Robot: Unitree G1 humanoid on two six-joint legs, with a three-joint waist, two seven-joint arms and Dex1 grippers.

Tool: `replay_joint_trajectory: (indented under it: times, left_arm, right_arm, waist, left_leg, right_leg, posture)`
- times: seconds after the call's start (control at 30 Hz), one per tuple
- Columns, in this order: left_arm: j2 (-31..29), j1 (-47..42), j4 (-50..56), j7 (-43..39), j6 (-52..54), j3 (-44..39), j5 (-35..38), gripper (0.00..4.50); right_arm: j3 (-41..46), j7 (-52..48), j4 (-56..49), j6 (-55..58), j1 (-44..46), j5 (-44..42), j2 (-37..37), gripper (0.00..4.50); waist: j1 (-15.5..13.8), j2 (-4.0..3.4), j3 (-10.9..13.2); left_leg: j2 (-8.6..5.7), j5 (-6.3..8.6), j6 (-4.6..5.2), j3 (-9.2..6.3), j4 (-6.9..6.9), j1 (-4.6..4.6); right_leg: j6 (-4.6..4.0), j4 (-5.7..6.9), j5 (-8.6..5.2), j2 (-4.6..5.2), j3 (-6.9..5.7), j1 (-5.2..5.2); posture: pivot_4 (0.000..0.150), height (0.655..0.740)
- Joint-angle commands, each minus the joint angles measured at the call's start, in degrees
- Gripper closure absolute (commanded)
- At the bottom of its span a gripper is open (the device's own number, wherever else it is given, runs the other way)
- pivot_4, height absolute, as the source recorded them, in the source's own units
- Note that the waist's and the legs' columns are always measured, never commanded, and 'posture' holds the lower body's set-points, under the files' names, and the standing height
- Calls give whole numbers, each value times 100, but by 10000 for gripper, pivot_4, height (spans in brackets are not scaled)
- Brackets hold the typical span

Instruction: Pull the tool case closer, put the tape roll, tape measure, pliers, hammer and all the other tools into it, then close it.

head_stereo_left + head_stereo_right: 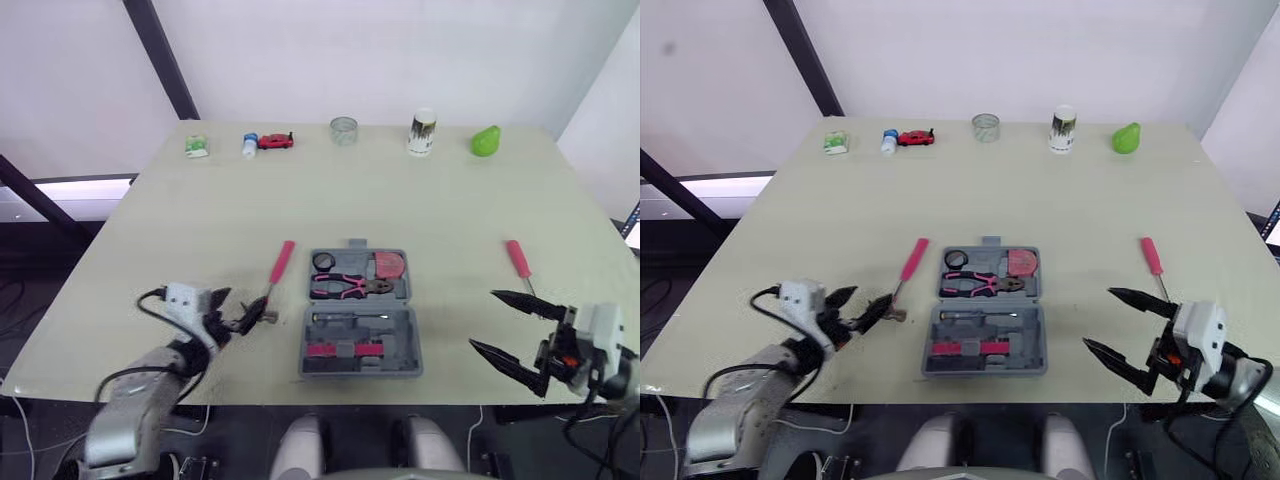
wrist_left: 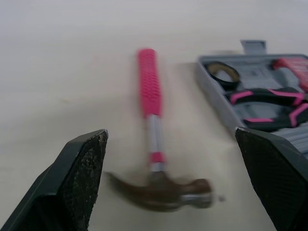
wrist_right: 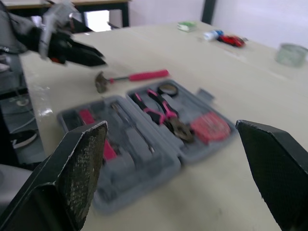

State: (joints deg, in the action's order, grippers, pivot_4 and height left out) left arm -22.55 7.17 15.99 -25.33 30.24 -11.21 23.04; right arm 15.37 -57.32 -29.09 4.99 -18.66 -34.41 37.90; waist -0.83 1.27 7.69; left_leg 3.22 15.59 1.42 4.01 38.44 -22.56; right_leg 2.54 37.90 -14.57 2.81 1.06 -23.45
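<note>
Left black-fingered gripper [image 1: 240, 308] gapes empty right beside the pink-handled steel hammer's [image 1: 276, 280] head; right gripper [image 1: 483, 319] spread wide, holding nothing; grey plastic tool case [image 1: 402, 332] lies open between them, pink-and-black pliers [image 1: 350, 287] inside.

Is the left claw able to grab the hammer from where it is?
Probably yes. The open left claw is right at the head of the hammer, and nothing lies between them. The tool case sits off to the side.
</note>
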Motion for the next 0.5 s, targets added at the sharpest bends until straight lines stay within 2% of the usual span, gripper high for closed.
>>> replay_joint_trajectory:
  times: [0.03, 0.2, 0.5]
  left_arm:
    - [-42, -156, 118, 332, 351, -2, -131, 193]
    - [135, -622, -281, 786, 448, 143, -457, 193]
    - [305, -1204, -859, 983, 555, 465, -800, 193]
  right_arm:
    - [20, 30, -181, 70, 0, -57, 53, 0]
    - [-80, 47, -184, 53, 47, 70, 19, 0]
    - [-130, 44, -259, 108, 209, -7, 32, 0]
  waist:
    - [4, 12, 5]
    - [4, 13, 9]
    - [18, 15, 10]
  left_leg:
    - [1, 0, 0, 0, -1, -2]
    - [1, 0, 0, -2, -2, -6]
    - [-1, 0, 0, 0, 0, -6]
  right_leg:
    - [0, 0, 0, -3, -5, 0]
    - [0, 0, 0, -4, -15, -1]
    - [2, 0, 1, -4, -10, -1]
  posture:
    - [1500, 7400]
    - [1500, 7400]
    - [1500, 7400]
